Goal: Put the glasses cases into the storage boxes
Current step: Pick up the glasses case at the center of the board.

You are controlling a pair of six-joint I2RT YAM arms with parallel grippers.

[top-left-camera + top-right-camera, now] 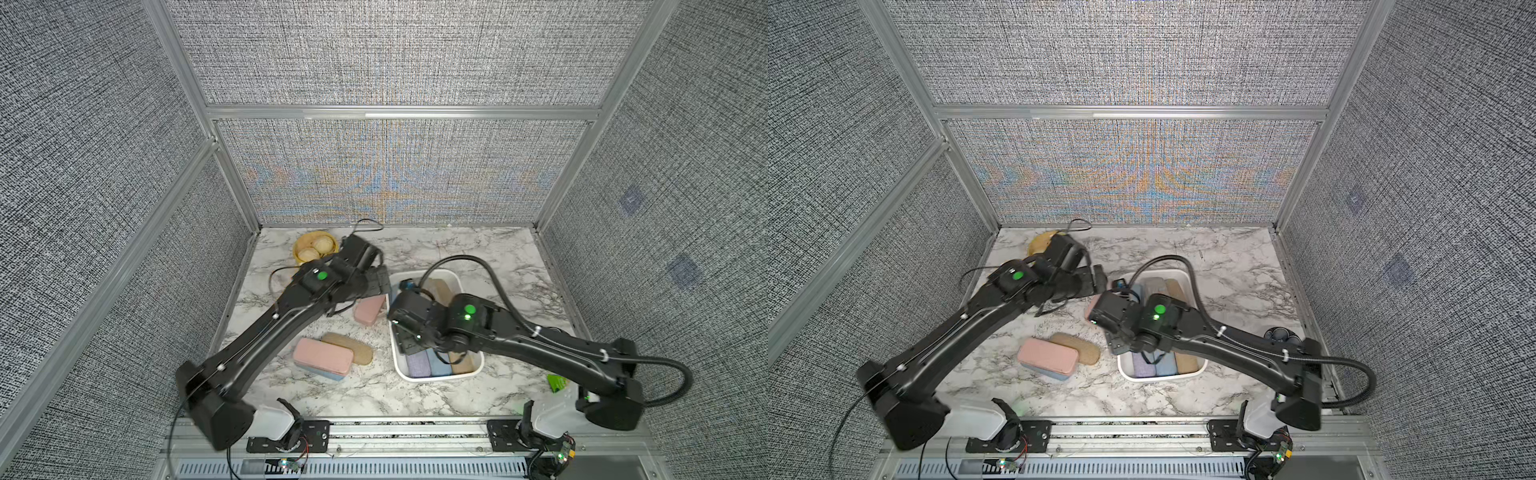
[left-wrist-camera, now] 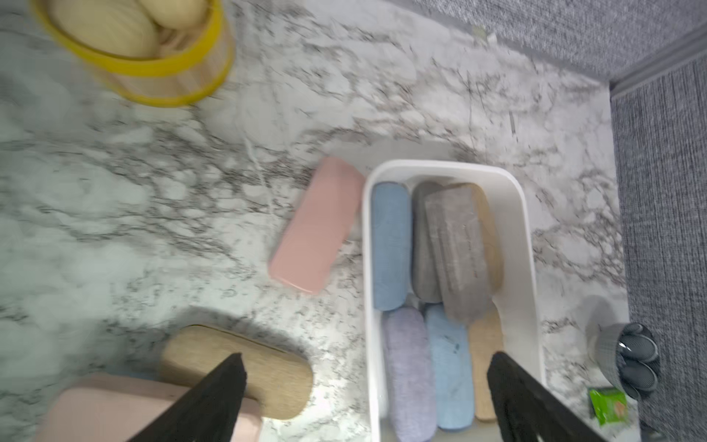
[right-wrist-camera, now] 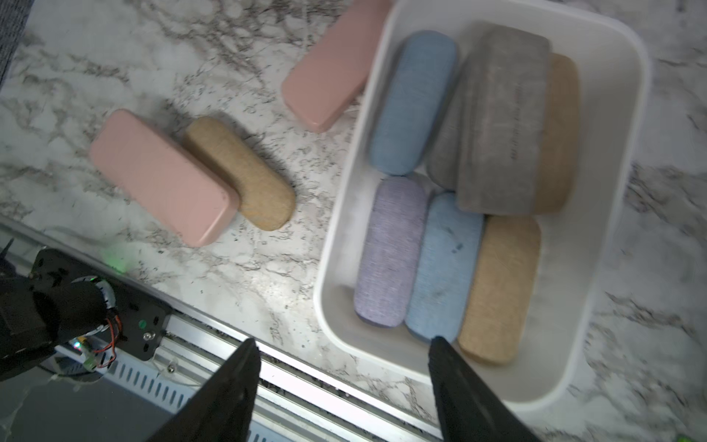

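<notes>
Arms [image 1: 270,328] bent inward over marble table [image 1: 519,249]. Left gripper [image 2: 365,356] jaws spread wide, empty, beside white bin [image 3: 612,191]; right gripper [image 3: 343,340] jaws parted, empty, above bin. Seven glasses cases [image 3: 390,248] inside bin. Blue case [image 1: 328,376] beneath pink case [image 1: 322,355]: visible in both top views, hidden in right wrist view.

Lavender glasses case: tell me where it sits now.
In a top view, the lavender glasses case lies inside the white storage bin, at its near left corner, beside a blue case.

Lab robot cell: grey fabric panels [image 1: 395,54], aluminium framing [image 1: 399,112], marble-look tabletop [image 1: 415,399]
</notes>
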